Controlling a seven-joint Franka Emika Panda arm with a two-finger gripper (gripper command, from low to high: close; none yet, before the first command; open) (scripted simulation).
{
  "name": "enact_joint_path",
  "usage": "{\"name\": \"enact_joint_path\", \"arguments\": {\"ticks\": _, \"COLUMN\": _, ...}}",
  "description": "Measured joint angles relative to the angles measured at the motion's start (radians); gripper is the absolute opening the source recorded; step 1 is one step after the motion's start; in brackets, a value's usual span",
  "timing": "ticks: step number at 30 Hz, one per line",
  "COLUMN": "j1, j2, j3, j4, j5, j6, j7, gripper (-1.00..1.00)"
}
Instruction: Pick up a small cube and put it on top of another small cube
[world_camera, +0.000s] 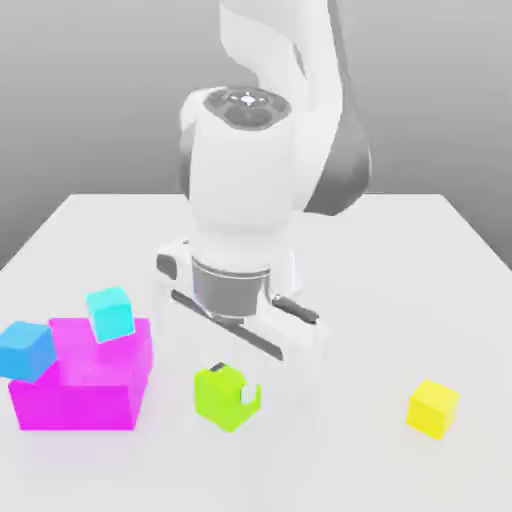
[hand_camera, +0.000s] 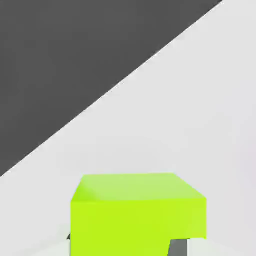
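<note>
Exterior view: pincer (world_camera: 232, 383) grips lime cube (world_camera: 222, 400).

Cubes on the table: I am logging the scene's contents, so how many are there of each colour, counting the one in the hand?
Lime-green cube, held in the hand: 1
Yellow cube: 1
Cyan cube: 1
Blue cube: 1
Total: 4

small plain lime-green cube (world_camera: 226, 398): smooth, matt, plastic-looking | flat white table (world_camera: 380, 300): smooth, matt | white robot arm (world_camera: 245, 190): glossy, smooth shell
</note>
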Motion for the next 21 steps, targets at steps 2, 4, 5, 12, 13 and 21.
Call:
{"name": "enact_joint_path", "arguments": {"ticks": 2, "j1": -0.042, "j2": -0.071, "j3": -0.022, "j4": -0.048, "j5": 0.001, "j6": -0.022, "j7": 0.083, "gripper": -1.0}}
{"name": "enact_joint_path", "arguments": {"ticks": 4, "j1": -0.093, "j2": -0.143, "j3": -0.05, "j4": -0.097, "j5": 0.001, "j6": -0.044, "j7": 0.166, "gripper": -1.0}}
{"name": "enact_joint_path", "arguments": {"ticks": 5, "j1": -0.122, "j2": -0.179, "j3": -0.064, "j4": -0.121, "j5": 0.001, "j6": -0.054, "j7": 0.208, "gripper": -1.0}}
{"name": "enact_joint_path", "arguments": {"ticks": 12, "j1": -0.35, "j2": -0.437, "j3": -0.142, "j4": -0.292, "j5": 0.011, "j6": -0.124, "j7": 0.494, "gripper": -1.0}}
{"name": "enact_joint_path", "arguments": {"ticks": 13, "j1": -0.375, "j2": -0.455, "j3": -0.149, "j4": -0.313, "j5": 0.013, "j6": -0.12, "j7": 0.522, "gripper": -1.0}}
{"name": "enact_joint_path", "arguments": {"ticks": 21, "j1": -0.396, "j2": -0.309, "j3": -0.171, "j4": -0.382, "j5": 0.014, "j6": 0.098, "j7": 0.546, "gripper": 1.0}}
